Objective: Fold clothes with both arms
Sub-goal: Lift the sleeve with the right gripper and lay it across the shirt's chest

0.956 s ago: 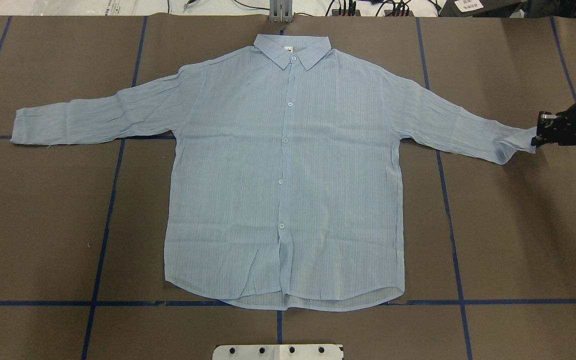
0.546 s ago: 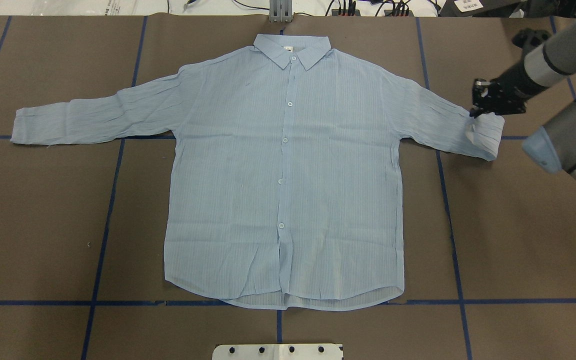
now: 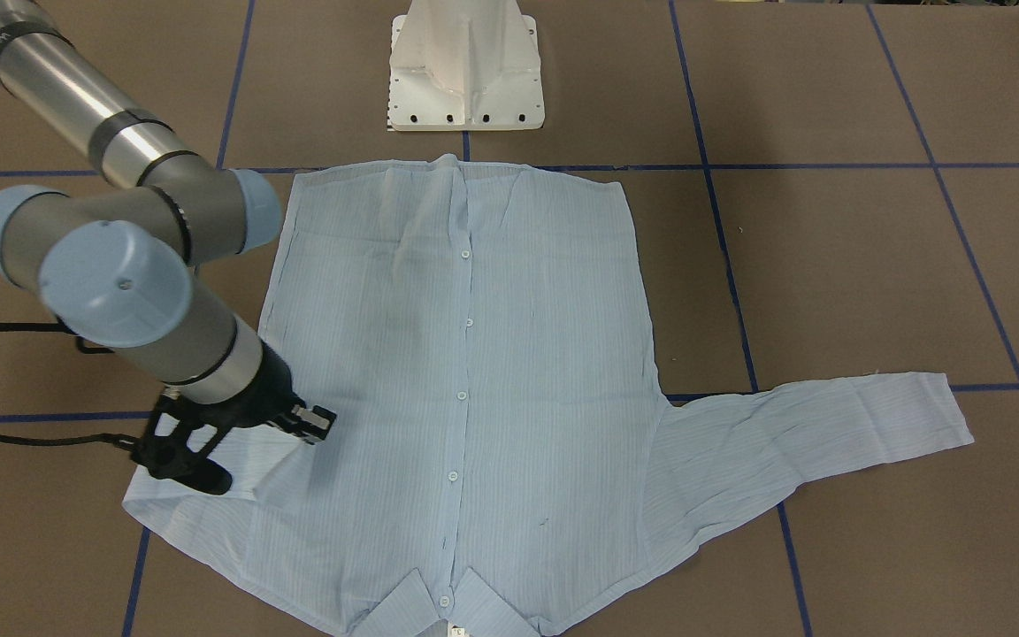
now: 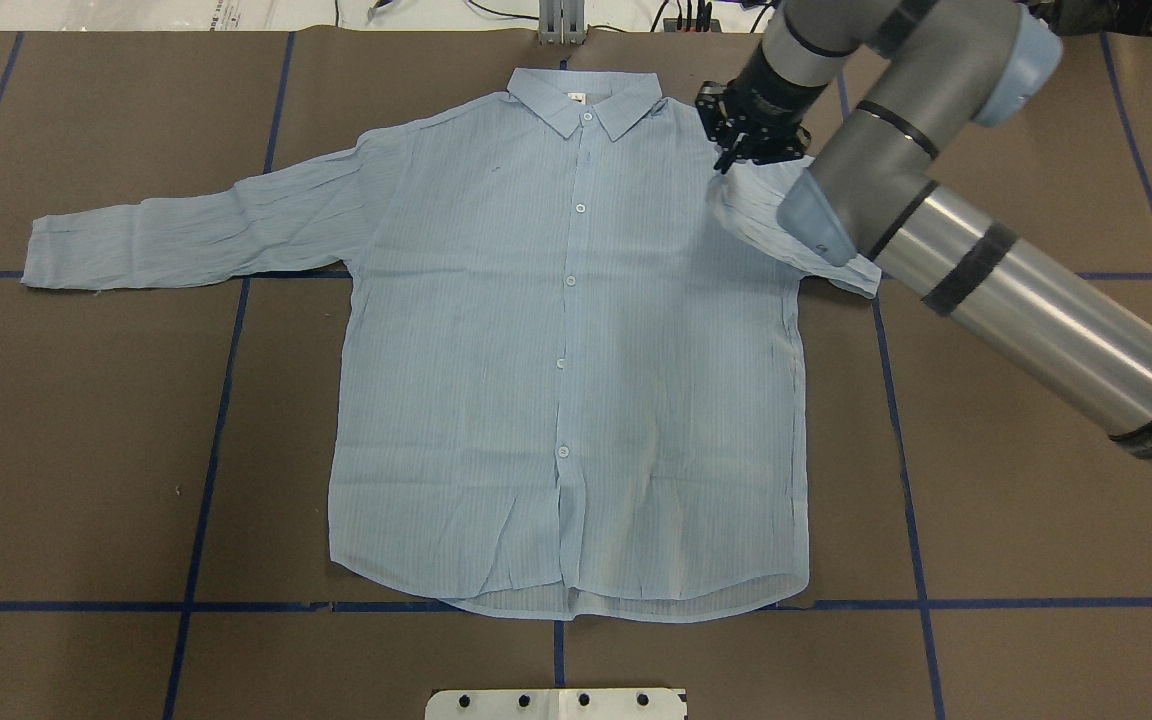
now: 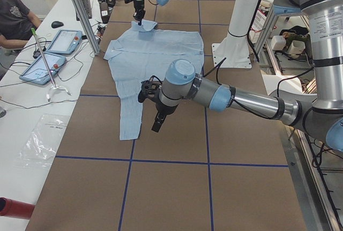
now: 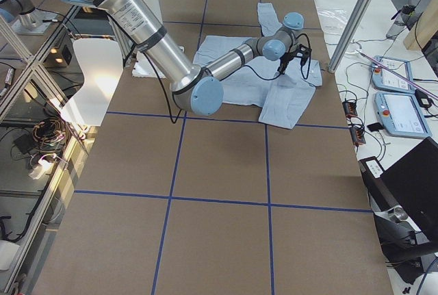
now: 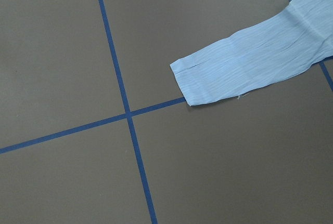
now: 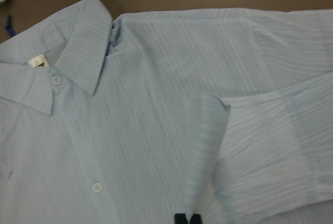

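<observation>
The pale blue shirt (image 4: pixel 556 350) lies flat and buttoned on the brown table, collar (image 4: pixel 584 100) at the far edge. My right gripper (image 4: pixel 729 165) is shut on the right sleeve's cuff (image 8: pixel 205 146) and holds it over the right shoulder, near the collar, so the sleeve (image 4: pixel 786 235) is doubled back on itself. The front view shows the same gripper (image 3: pixel 315 426) over the shirt (image 3: pixel 474 354). The left sleeve (image 4: pixel 186 235) still lies stretched out; its cuff (image 7: pixel 208 78) appears in the left wrist view. My left gripper (image 5: pixel 157 123) hangs beside that sleeve, open and empty.
The white pedestal base (image 3: pixel 465 71) stands just behind the shirt's hem. Blue tape lines (image 4: pixel 206 450) cross the brown table. A person (image 5: pixel 13 19) sits at a side bench with tablets (image 5: pixel 64 41) and cables, beyond the table's far edge.
My right gripper has carried the right cuff from the table's far right inward and up toward the collar, folding the sleeve over the shoulder. The rest of the shirt has not moved.
</observation>
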Motion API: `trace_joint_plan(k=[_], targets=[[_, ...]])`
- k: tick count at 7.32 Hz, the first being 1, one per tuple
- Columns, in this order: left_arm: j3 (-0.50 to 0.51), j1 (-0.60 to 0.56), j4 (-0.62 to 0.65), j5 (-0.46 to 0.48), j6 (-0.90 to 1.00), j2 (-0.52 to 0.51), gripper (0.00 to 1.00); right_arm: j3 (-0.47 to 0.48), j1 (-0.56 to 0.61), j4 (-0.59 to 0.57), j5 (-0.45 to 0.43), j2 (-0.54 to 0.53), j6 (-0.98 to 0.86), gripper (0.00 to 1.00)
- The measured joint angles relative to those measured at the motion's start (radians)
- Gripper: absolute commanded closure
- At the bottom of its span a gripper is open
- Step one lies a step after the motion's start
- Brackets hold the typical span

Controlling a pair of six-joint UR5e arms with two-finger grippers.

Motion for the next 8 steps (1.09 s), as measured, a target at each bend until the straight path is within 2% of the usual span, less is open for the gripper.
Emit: trace_joint_plan(k=[2, 5, 6, 8], targets=[[-0.007, 0.000, 0.000, 0.000, 0.000, 0.000, 0.00, -0.089, -0.091, 0.002, -0.084, 0.135, 0.059, 1.00], [-0.010, 0.000, 0.000, 0.000, 0.000, 0.001, 0.00, -0.168, -0.157, 0.099, -0.123, 0.204, 0.085, 1.00], [-0.012, 0.000, 0.000, 0.000, 0.000, 0.001, 0.00, -0.188, -0.166, 0.122, -0.127, 0.212, 0.091, 0.57], [-0.012, 0.000, 0.002, 0.002, 0.000, 0.003, 0.00, -0.209, -0.178, 0.134, -0.138, 0.220, 0.103, 0.02]])
